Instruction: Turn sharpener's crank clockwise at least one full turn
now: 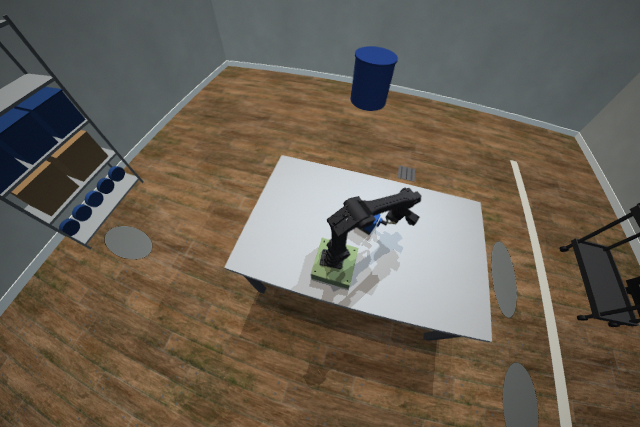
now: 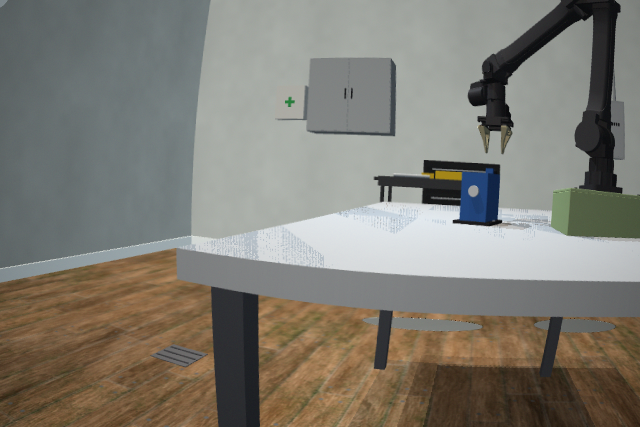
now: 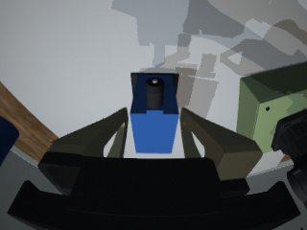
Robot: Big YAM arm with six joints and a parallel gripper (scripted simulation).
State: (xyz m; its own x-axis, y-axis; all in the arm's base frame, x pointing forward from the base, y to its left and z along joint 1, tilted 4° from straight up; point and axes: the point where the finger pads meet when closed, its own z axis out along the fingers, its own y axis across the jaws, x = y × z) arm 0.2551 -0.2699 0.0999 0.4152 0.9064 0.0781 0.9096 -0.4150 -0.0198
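Note:
The sharpener [image 2: 479, 196] is a blue box on a thin black base, standing on the white table near the arm's green mount. A plain pale round disc shows on its near face in the exterior view. My gripper [image 2: 495, 141] hangs straight above the sharpener, fingers pointing down, half open and empty, well clear of its top. In the wrist view the sharpener [image 3: 153, 118] lies between my two fingers far below, with a dark cylindrical knob [image 3: 153, 91] at its upper end. In the top view the arm hides most of the sharpener [image 1: 373, 223].
The green mount block [image 2: 594, 213] stands just right of the sharpener. A blue barrel [image 1: 373, 78] stands by the far wall. A shelf rack [image 1: 46, 153] is at the left and a black cart [image 1: 604, 272] at the right.

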